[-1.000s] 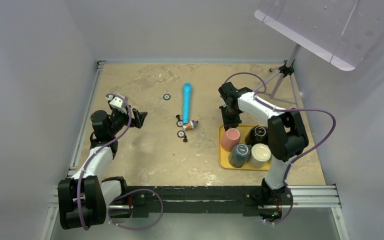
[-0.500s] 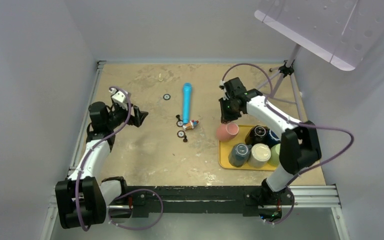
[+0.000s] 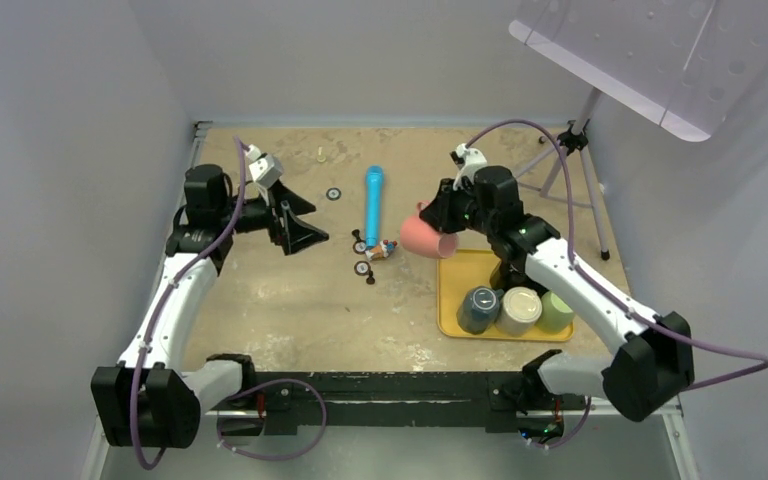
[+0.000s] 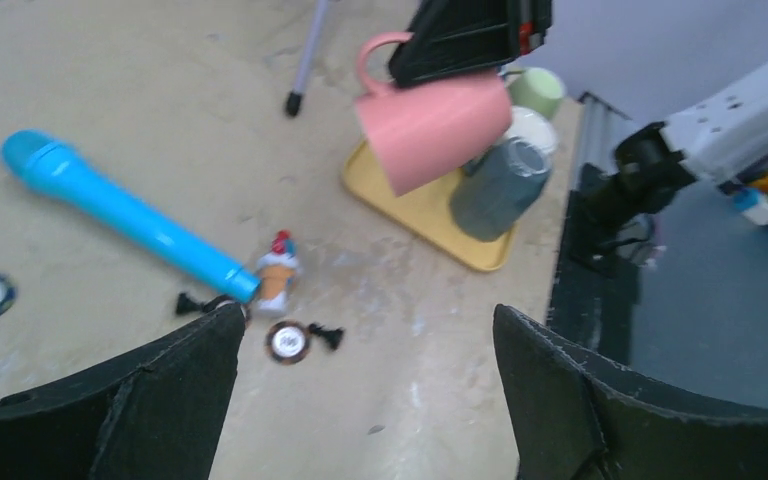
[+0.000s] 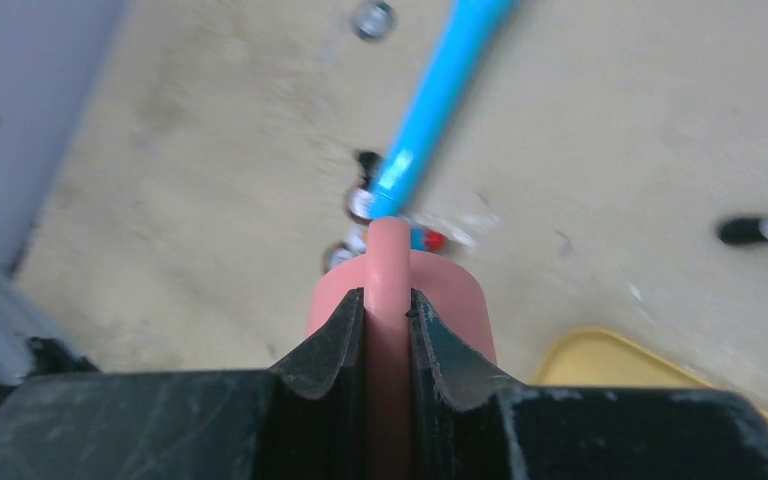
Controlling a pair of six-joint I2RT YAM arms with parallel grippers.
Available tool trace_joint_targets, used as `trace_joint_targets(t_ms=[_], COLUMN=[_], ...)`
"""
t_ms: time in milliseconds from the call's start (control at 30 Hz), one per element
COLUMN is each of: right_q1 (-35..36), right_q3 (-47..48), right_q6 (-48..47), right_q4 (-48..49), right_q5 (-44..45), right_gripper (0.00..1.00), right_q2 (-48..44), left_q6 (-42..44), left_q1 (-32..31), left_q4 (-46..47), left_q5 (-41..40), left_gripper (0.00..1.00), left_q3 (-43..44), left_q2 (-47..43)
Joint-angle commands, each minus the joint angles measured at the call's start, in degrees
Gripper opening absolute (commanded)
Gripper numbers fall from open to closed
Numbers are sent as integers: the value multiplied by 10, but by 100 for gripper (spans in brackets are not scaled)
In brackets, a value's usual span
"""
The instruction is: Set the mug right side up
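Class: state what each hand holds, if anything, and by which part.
The right hand pinches the pink mug by its handle; the open left hand holds nothing.

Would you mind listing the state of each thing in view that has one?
pink mug: in the air, tilted, held by its handle
right gripper: shut on the pink mug's handle
left gripper: open, empty
grey mug: upside down on the yellow tray
blue microphone: lying flat

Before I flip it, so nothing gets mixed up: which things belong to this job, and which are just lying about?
Job: pink mug; right fingers, shut on its handle.
Lying about: blue microphone, toy figure, chips, tray with other mugs, tripod, open left fingers.
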Motion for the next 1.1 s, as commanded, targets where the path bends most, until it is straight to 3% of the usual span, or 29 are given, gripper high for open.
trace_joint_targets(t_ms=[0,67,200,333,533,667,733,833,900,967,1033,1067], right_q1=[64,85,128,150,182,185,187,187,186,186,186,187], right_q3=[-31,-50,-50,-28,11,21,26,37,60,92,108,111], right_q6=[115,139,149,162,146,153,154,140,119,91,72,59], right_q4=[323,396,461,483,478,504,511,480,383,264,157,106], right_q5=[-26,-2,28,14,18,0,-4,8,31,73,142,179], right_gripper=[0,0,0,0,0,0,0,0,3,43,77,88], right_q2=[-91,-104,-100,-84,-57,-36,-28,-20,-18,-20,-30,-38], left_q6=[-169,-234,-268,-332,-364,-359,-355,-334,-211,-19,101,149], left_q1=[-47,-56,-75,-80,-95,-110,-118,-120,-118,-118,-117,-117], left_q4=[40,78,114,177,218,192,173,142,-20,-215,-307,-330], left_q5=[103,112,84,99,122,127,137,144,105,-1,-138,-211], left_gripper=[99,100,100,90,73,65,49,0,0,0,0,0], left_q3=[73,86,97,100,88,90,94,107,150,211,248,256], left_q2=[19,29,25,25,13,25,42,51,50,61,78,89])
